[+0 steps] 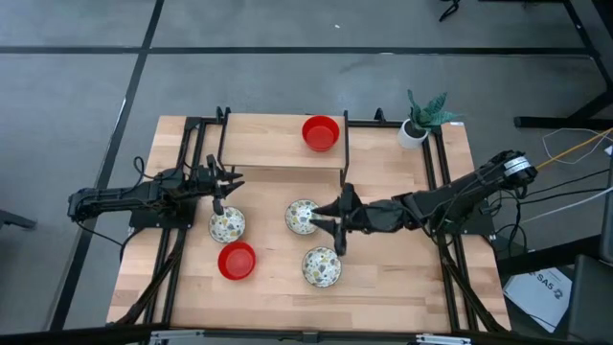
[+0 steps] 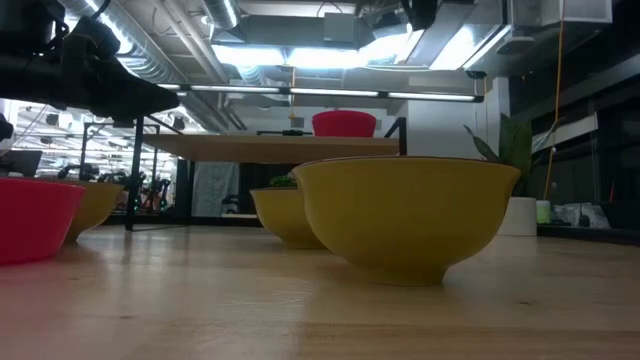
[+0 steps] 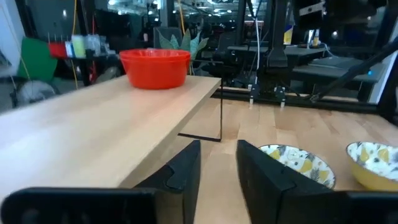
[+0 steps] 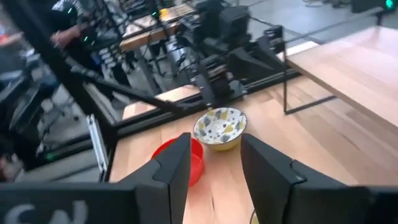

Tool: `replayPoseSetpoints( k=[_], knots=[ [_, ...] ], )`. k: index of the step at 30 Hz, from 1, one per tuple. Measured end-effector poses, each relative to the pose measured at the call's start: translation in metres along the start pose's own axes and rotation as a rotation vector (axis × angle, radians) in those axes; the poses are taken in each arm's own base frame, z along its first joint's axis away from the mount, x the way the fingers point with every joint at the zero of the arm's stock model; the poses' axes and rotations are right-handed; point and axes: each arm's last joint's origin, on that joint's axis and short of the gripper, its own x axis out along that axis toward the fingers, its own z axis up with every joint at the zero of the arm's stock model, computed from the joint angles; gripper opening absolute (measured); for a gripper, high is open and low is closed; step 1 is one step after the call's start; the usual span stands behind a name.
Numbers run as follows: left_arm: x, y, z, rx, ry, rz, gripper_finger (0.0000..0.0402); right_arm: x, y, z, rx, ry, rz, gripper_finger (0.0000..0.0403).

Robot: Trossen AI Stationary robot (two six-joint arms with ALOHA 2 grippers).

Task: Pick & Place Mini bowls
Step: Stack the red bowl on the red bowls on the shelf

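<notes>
Overhead, left gripper (image 1: pixel 219 205) above floral bowl (image 1: pixel 227 225), right gripper (image 1: pixel 330 222) open, level.

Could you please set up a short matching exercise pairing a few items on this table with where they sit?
Things:
1. red bowl
2. second red bowl
3. plant pot
4. left hand

Places:
A. table's back right corner
B. on the raised shelf
C. just above a patterned bowl
D. low on the table, front left

Pairs: 1-B, 2-D, 3-A, 4-C
</notes>
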Motion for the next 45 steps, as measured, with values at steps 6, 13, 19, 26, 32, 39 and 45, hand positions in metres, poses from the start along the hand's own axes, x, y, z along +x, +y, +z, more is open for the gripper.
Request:
replayPoseSetpoints(
  k=[6,13,19,26,32,39,45],
  knots=[
    [-0.001,-0.005,0.008,-0.444,-0.038,-0.195,0.0098,0.003,-0.006,0.003,0.152,-0.01,-0.021,0.014],
    [-0.002,-0.008,0.012,-0.618,-0.034,-0.281,0.0098,0.004,-0.008,0.004,0.151,-0.013,-0.027,0.014],
    [-0.006,-0.017,0.022,-0.5,0.031,-0.583,0.0098,0.006,-0.013,0.006,0.142,-0.02,-0.044,0.014],
    [-0.005,-0.025,0.065,-0.295,0.133,-0.618,0.0098,0.008,-0.018,0.008,0.078,-0.025,-0.062,0.014],
    [0.006,-0.037,0.096,-0.154,0.307,-0.625,0.0098,0.008,-0.018,0.008,0.073,-0.02,-0.057,0.014],
    [0.014,-0.057,0.119,-0.143,0.573,-0.705,0.0098,0.008,-0.015,0.006,0.073,0.024,0.032,0.014],
    [0.018,-0.08,0.125,-0.175,0.775,-0.735,0.0098,0.008,-0.012,0.005,0.073,0.078,0.142,0.014]
  ],
)
